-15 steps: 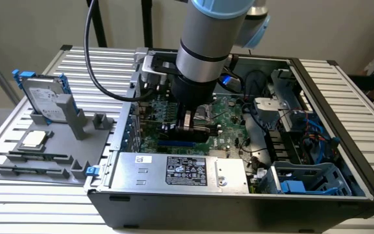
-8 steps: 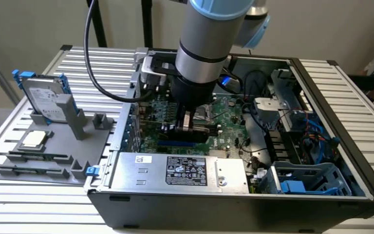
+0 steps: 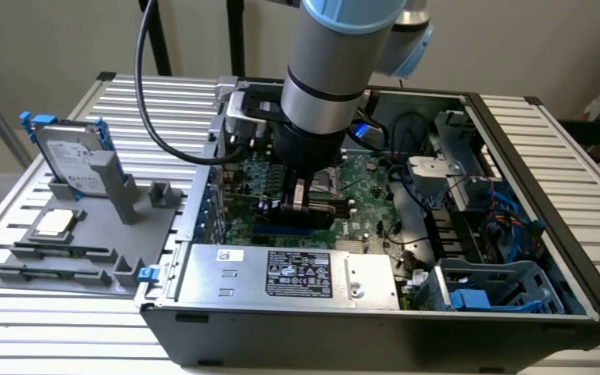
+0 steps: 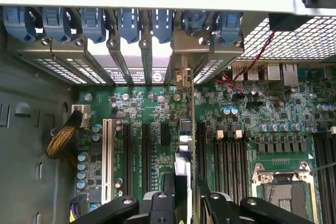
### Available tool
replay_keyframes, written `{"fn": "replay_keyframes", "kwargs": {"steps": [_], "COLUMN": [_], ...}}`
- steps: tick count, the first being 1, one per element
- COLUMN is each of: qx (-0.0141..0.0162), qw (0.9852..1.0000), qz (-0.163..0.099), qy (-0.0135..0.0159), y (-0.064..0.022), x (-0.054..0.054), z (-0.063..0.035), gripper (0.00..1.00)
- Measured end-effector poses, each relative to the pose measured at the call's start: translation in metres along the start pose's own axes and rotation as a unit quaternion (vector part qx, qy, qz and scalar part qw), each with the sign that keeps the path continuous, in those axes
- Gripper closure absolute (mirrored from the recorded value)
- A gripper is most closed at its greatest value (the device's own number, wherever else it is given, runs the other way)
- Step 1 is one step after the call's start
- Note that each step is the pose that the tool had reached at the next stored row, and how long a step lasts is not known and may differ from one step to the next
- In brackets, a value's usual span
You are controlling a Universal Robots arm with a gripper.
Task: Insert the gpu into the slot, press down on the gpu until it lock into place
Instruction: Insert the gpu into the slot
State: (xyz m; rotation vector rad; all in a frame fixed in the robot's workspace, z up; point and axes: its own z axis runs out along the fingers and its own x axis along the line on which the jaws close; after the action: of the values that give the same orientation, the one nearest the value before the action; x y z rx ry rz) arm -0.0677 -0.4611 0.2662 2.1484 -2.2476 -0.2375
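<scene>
- Exterior view: my arm (image 3: 326,70) reaches down into the open computer case (image 3: 383,336). The gripper (image 3: 302,205) sits low over the green board (image 3: 368,176), jaws clamped on the black card (image 3: 337,209), directly above the blue slot (image 3: 279,232)
- Wrist view: I see the card edge-on between the fingers (image 4: 212,203), its metal bracket (image 4: 181,77) at the case's rear openings. I cannot tell if it is seated
</scene>
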Motion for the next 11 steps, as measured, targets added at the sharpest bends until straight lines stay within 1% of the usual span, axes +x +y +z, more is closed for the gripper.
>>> {"fn": "replay_keyframes", "kwargs": {"steps": [3, 8, 11], "qx": [-0.0002, -0.0002, -0.0002], "qw": [1.0, 1.0, 1.0], "qz": [0.0, 0.001, 0.001], "qy": [0.001, 0.0048, 0.0058], "y": [0.0, 0.0001, 0.0], "x": [-0.0001, -0.0004, -0.0006], "z": [0.0005, 0.0021, 0.0027], "gripper": [0.74, 0.74, 0.74]}}
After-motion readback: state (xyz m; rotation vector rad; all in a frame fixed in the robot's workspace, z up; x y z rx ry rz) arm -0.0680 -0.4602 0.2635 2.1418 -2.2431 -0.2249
